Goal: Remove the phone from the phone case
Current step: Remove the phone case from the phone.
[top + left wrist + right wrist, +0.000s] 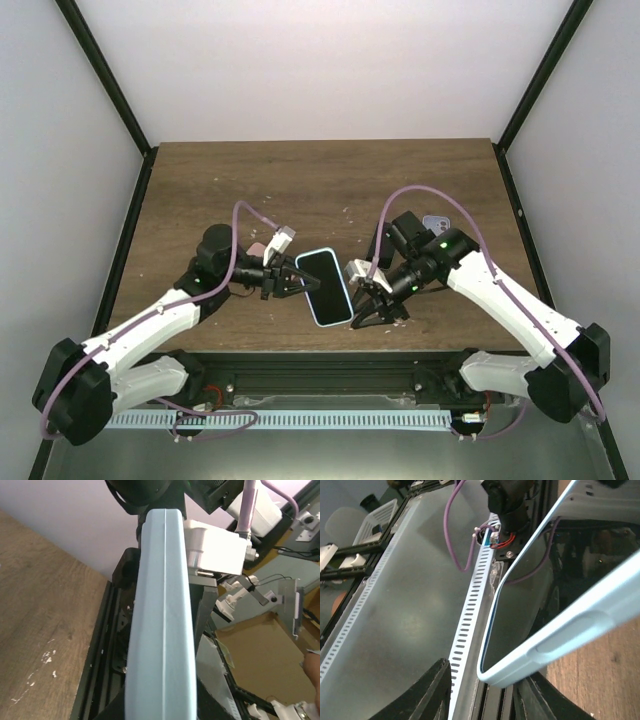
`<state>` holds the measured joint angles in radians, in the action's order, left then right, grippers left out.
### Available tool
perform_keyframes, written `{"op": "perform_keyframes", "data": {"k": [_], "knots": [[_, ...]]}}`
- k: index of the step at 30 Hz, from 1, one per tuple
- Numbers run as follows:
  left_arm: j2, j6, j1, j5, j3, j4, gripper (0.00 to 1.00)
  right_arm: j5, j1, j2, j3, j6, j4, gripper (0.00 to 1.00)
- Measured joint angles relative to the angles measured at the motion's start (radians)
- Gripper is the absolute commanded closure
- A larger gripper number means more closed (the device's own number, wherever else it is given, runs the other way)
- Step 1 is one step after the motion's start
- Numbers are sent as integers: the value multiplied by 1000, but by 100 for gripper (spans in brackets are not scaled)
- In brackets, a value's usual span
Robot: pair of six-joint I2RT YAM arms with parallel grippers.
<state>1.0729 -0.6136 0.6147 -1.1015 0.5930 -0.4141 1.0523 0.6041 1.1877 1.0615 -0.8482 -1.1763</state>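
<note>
Phone [322,282], screen up, sits in light-blue phone case [162,630], over table [300,180] near front edge, between both arms. Left gripper [297,283] clamped tight on case's left long edge. Right gripper [357,304] at lower right corner, jaws partly apart, straddling rim; one finger [437,690] clear of case, other possibly touching, view poor

The pale blue phone case [162,630] looks like soft plastic: smooth and matt, with a thin seam down its side. The black phone screen [322,283] is shiny glass. The brown wooden table [320,180] is matt and grainy, with little white scuffs. The white plastic arm covers [150,328] look smooth.
</note>
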Motion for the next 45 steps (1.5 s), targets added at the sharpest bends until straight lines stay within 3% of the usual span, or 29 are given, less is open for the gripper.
{"op": "perform_keyframes", "data": {"k": [7, 24, 31, 45], "knots": [[-9, 0, -2, -80, 47, 41, 100, -32, 77, 16, 84, 6, -24, 76], [-53, 34, -5, -102, 72, 143, 100, -63, 148, 24, 124, 68, -20, 85], [-44, -53, 2, -141, 43, 67, 100, -171, 273, 6, 123, 166, 42, 85], [-32, -315, -8, -66, -78, -265, 100, -256, 310, -25, 87, 248, 163, 93]]}}
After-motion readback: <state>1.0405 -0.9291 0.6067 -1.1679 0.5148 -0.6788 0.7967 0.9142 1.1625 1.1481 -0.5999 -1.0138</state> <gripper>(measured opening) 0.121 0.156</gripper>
